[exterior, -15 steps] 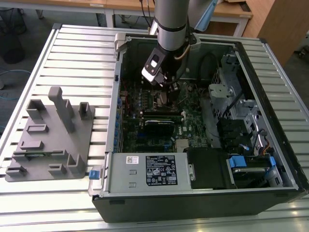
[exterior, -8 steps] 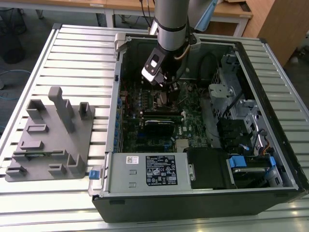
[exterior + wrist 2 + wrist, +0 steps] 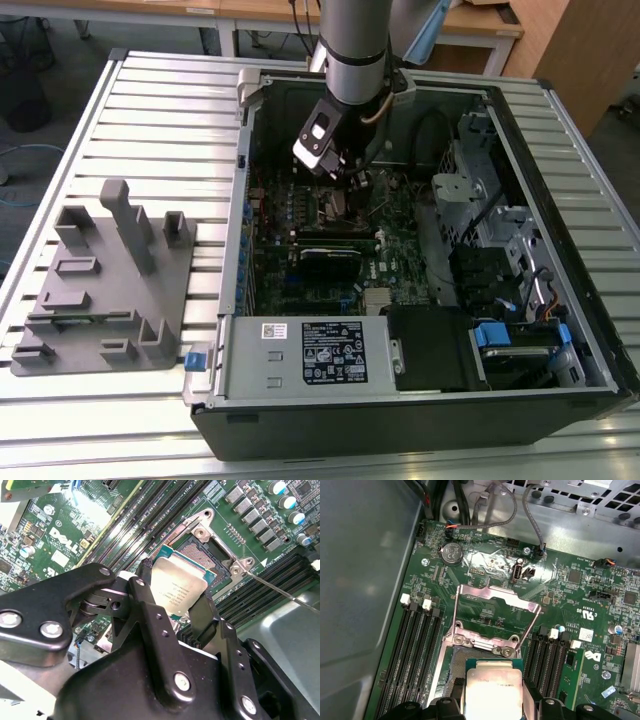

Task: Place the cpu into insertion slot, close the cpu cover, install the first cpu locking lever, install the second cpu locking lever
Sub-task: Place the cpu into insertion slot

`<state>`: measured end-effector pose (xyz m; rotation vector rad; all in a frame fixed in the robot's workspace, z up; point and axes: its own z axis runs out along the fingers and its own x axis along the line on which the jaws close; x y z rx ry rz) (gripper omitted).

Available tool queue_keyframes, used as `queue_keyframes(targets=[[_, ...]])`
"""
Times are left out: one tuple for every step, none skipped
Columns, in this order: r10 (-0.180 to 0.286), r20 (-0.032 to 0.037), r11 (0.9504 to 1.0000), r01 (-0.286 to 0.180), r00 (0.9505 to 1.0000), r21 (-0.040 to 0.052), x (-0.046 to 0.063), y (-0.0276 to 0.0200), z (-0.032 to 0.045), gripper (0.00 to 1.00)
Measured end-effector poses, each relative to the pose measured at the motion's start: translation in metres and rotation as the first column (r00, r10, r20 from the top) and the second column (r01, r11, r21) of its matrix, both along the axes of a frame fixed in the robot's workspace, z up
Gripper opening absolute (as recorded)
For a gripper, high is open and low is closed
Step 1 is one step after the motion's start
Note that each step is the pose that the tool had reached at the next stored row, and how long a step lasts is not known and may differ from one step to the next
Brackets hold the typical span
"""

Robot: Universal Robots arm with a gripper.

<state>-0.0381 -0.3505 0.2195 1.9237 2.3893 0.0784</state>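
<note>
An open computer case (image 3: 400, 425) lies on its side on a slatted metal bench (image 3: 150, 110), its green motherboard (image 3: 400, 235) facing up. On the bench, toward the exterior view's left, sits a grey moulded fixture (image 3: 110, 290) with upright posts. 1 robot arm (image 3: 355, 40) reaches down into the case, with its gripper (image 3: 338, 178) low over the board beside a black card with a ribbed face (image 3: 330, 262).

In the second wrist view, the black gripper (image 3: 177, 594) has its 2 fingers (image 3: 145, 587) closed against opposite edges of the cpu (image 3: 175, 577), a flat square chip with a dull silver top. The cpu hangs right at the insertion slot (image 3: 202, 555), covering part of its dark centre. Whether chip and slot touch cannot be told. A thin metal rod (image 3: 280, 590) runs out from 1 corner of the slot's silver rim.

In the first wrist view, the cpu (image 3: 492, 687) sits between the gripper's (image 3: 492, 709) fingers, with the insertion slot (image 3: 453, 666) showing beside it. Just beyond the slot, the cpu cover (image 3: 482, 641), a thin silver frame with a large window, stands raised on its hinge, leaving the slot uncovered. Long black memory slots (image 3: 417, 650) flank the socket on both sides. A round coin battery (image 3: 452, 554) sits farther up the board.
</note>
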Motion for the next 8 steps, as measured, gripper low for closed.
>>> queue_keyframes(targets=[[-0.006, 0.0001, 1.0000, 0.006, 1.0000, 0.0001, 0.0000, 0.0000, -0.0002, 0.54], [-0.015, 0.0001, 0.9999, 0.015, 0.9999, 0.0001, 0.0000, 0.0000, -0.0004, 0.54], [-0.025, 0.0000, 0.9997, 0.025, 0.9997, 0.0000, 0.0000, 0.0000, -0.0005, 0.54], [-0.034, -0.0001, 0.9994, 0.034, 0.9994, 0.0000, 0.0000, 0.0000, -0.0006, 0.54], [-0.044, 0.0000, 0.9990, 0.044, 0.9990, 0.0000, 0.0000, 0.0000, -0.0008, 0.54], [-0.052, -0.0001, 0.9987, 0.052, 0.9987, -0.0001, 0.0000, -0.0001, -0.0008, 0.54], [-0.055, -0.0001, 0.9985, 0.055, 0.9985, -0.0001, 0.0000, -0.0001, -0.0008, 0.54], [-0.055, -0.0001, 0.9985, 0.055, 0.9985, -0.0001, 0.0000, -0.0001, -0.0008, 0.54]])
